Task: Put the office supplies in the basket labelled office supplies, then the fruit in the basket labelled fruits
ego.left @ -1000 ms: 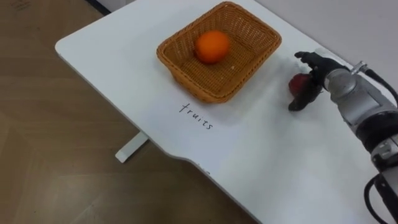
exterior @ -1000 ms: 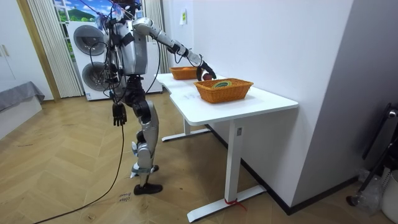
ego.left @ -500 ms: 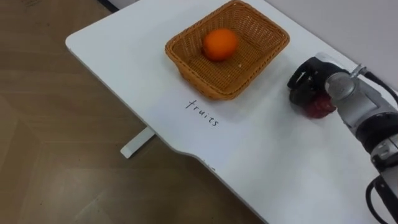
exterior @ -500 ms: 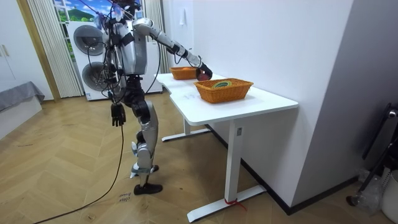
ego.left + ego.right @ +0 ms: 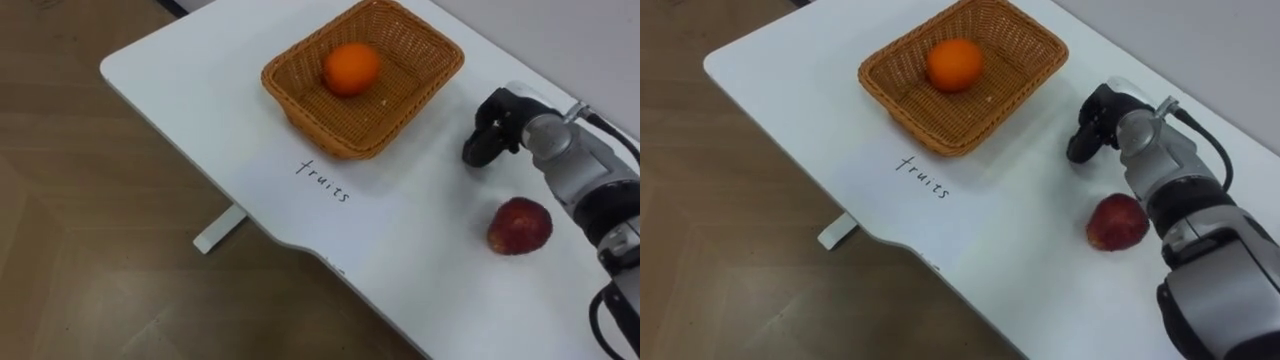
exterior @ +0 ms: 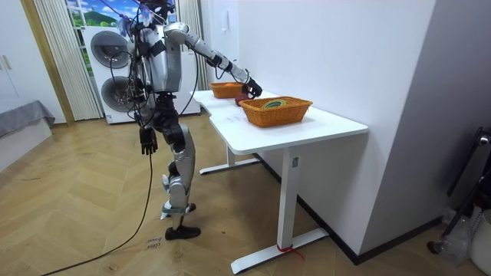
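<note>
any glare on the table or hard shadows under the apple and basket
Left eye view: no glare on the white table; the apple and the basket throw only faint, soft shadows at their bases. Room view: the table looks evenly lit.

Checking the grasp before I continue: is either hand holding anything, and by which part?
Nothing is held. The right hand has its fingers curled on nothing; the red apple lies free on the table. The left hand hangs empty.

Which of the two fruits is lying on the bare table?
The red fruit, near the robot's right hand; the orange sits inside the wicker basket instead.
</note>
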`<state>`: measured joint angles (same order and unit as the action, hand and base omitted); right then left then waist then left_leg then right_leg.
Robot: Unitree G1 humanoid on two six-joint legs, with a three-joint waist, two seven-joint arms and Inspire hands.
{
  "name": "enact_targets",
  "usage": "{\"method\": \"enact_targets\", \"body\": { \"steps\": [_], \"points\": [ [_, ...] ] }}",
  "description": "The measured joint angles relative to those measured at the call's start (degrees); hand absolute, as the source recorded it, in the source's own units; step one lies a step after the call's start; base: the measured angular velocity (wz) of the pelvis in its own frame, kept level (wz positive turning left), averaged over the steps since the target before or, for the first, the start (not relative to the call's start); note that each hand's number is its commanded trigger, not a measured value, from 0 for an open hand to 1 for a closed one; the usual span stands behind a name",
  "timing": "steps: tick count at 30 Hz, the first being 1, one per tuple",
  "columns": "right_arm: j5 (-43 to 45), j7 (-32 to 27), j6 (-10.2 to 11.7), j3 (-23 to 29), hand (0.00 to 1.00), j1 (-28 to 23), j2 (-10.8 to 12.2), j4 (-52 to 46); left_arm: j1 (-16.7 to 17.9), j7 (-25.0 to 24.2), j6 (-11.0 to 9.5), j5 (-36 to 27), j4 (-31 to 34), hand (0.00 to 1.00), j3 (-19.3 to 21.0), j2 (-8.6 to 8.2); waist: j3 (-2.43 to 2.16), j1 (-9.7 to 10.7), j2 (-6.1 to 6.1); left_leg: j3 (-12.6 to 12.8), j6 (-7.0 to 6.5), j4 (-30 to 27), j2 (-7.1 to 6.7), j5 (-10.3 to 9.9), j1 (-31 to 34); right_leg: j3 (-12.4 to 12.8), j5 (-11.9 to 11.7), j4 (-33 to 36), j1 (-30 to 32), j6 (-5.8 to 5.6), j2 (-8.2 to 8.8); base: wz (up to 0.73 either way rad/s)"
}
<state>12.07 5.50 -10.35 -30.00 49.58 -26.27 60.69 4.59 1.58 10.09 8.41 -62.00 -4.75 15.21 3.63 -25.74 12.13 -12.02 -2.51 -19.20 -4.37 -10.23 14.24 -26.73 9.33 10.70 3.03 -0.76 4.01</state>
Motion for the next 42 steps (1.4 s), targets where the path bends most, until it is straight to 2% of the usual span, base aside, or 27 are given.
{"method": "enact_targets", "body": {
  "steps": [2,3,4,7,13,17,22,25,29,33,35,36,42],
  "points": [
    [0.0,-0.4,0.6,0.0,1.0,0.0,0.0,0.2,0.0,0.0,-0.2,-0.4,0.0,0.0,0.0,0.0,0.15,0.0,0.16,0.1,0.0,0.0,0.03,0.0,0.0,0.1,0.0,0.0,0.0,0.0,-0.01,-0.04],
    [-0.1,-0.6,0.9,0.0,0.72,0.0,0.0,0.2,0.0,0.1,-0.4,-0.9,0.0,0.0,0.0,0.0,0.15,0.0,0.21,0.2,0.0,0.0,0.04,0.0,0.1,0.1,0.0,0.0,0.1,0.0,-0.01,0.0],
    [-0.1,-0.8,1.0,0.0,0.0,0.0,0.0,0.2,0.0,0.1,-0.5,-1.3,0.1,0.0,0.0,0.0,0.11,0.0,0.26,0.2,0.0,0.0,0.03,0.0,0.1,0.3,0.0,0.0,0.1,0.0,-0.01,0.0],
    [-0.5,-1.1,1.1,0.0,0.0,0.0,0.0,0.2,-0.1,0.6,-0.6,-1.2,0.1,0.0,0.1,0.0,-0.03,-0.1,0.46,0.3,0.0,0.1,0.09,0.0,0.1,1.5,0.0,0.0,0.4,0.0,-0.1,-0.04],
    [-3.8,-1.8,1.6,1.3,0.0,0.0,0.0,0.2,0.2,2.1,-1.2,-1.9,0.5,0.0,0.0,0.03,-0.11,0.4,0.58,0.7,0.0,0.0,0.16,0.0,0.4,1.5,0.0,0.1,0.7,0.03,-0.1,-0.02],
    [-4.8,-3.4,1.5,2.4,0.0,-0.1,0.0,-0.8,0.8,2.2,-1.5,-2.1,1.7,0.0,0.0,0.29,-0.38,0.8,0.95,0.6,0.01,-0.2,0.27,0.0,1.0,1.4,-0.1,0.4,1.3,0.11,-0.08,0.01],
    [-2.6,-4.1,1.8,3.3,0.0,-2.1,0.0,-9.0,2.1,2.4,-1.6,-2.0,2.6,0.0,0.7,0.75,-0.58,3.2,1.14,1.1,0.0,-0.5,0.54,0.0,0.2,3.1,-0.2,0.9,1.1,0.07,-0.24,-0.04],
    [-2.2,-4.0,2.2,4.2,0.0,-4.3,0.0,-12.8,2.2,2.4,-1.8,-1.9,2.5,0.0,1.3,0.78,-0.75,3.9,1.06,1.9,0.0,-0.6,0.72,0.0,-0.1,3.3,-0.2,1.0,1.0,0.09,-0.24,-0.11],
    [-1.1,-3.6,2.0,4.4,0.0,-8.0,0.0,-15.4,3.1,2.5,-1.7,-2.0,2.4,0.0,1.6,0.74,-1.35,4.0,0.17,2.6,-0.16,-0.2,0.83,-0.1,-1.1,4.5,-0.2,1.0,0.4,0.1,-0.16,-0.15],
    [1.4,-2.0,1.4,5.0,0.0,-9.4,0.0,-18.5,5.0,2.3,-1.3,-2.0,2.4,0.0,2.7,0.7,-2.1,5.5,-0.83,3.2,-0.21,-0.1,0.96,-0.1,-2.2,5.0,-0.3,1.1,-0.4,0.15,-0.14,-0.09],
    [2.0,-1.5,1.5,5.8,0.0,-9.5,0.0,-19.6,6.0,1.7,-0.9,-1.9,2.5,0.0,3.4,0.6,-2.25,5.9,-1.07,3.5,-0.21,0.1,1.05,-0.1,-3.0,5.6,-0.3,1.1,-1.0,0.18,-0.21,-0.09],
    [2.0,-1.3,1.4,6.8,0.0,-9.9,-0.1,-20.7,6.5,1.6,-0.7,-1.7,2.5,0.0,3.6,0.46,-2.6,6.7,-1.07,3.6,-0.21,0.1,1.06,-0.1,-3.1,5.8,-0.3,1.1,-1.1,0.19,-0.23,-0.06],
    [1.9,2.0,1.1,7.6,0.0,-13.5,-0.1,-27.1,6.9,2.0,-0.1,-2.3,1.4,0.0,4.5,-0.89,-2.68,8.1,-1.01,4.8,-0.21,0.6,1.6,-0.2,-4.9,6.5,-0.6,1.0,-2.3,0.32,-0.39,-0.09]
  ]
}}
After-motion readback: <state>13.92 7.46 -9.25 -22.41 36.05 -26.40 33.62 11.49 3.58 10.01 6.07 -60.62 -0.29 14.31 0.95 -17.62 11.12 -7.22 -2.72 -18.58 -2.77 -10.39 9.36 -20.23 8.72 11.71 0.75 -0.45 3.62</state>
